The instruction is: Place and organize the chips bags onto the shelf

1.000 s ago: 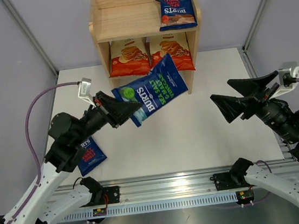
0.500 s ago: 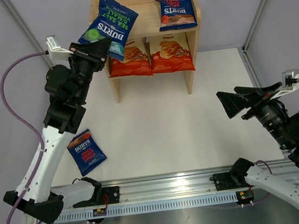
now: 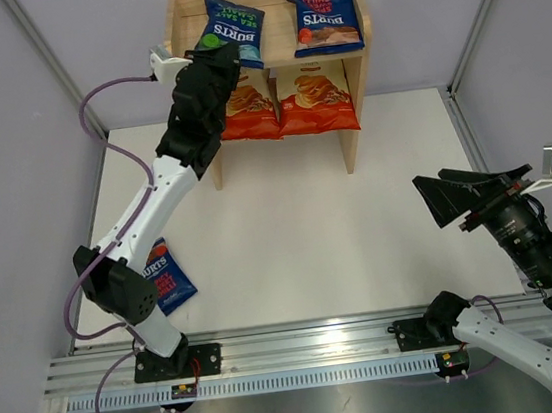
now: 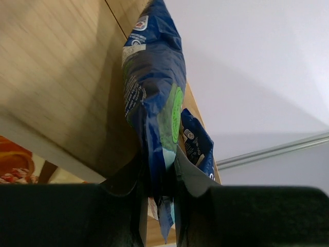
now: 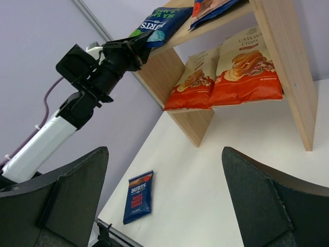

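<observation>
Pale walls (image 3: 423, 7), wooden shelf (image 3: 281, 43): my left claw (image 3: 219, 60), clamped on the green-lettered bag (image 3: 234, 28) at the top tier's left, should settle it square beside the red-lettered bag (image 3: 325, 14) before opening.

The shelf (image 3: 278, 37) stands at the far middle of the table (image 3: 311, 242). The left gripper (image 3: 220, 52) holds a sea-salt Burts bag (image 3: 237, 28) over the upper tier's left part; another Burts bag (image 3: 325, 16) lies to its right. Two Cassava Chips bags (image 3: 315, 96) stand side by side on the lower tier. A third Burts bag (image 3: 169, 280) lies flat at the table's near left.
</observation>
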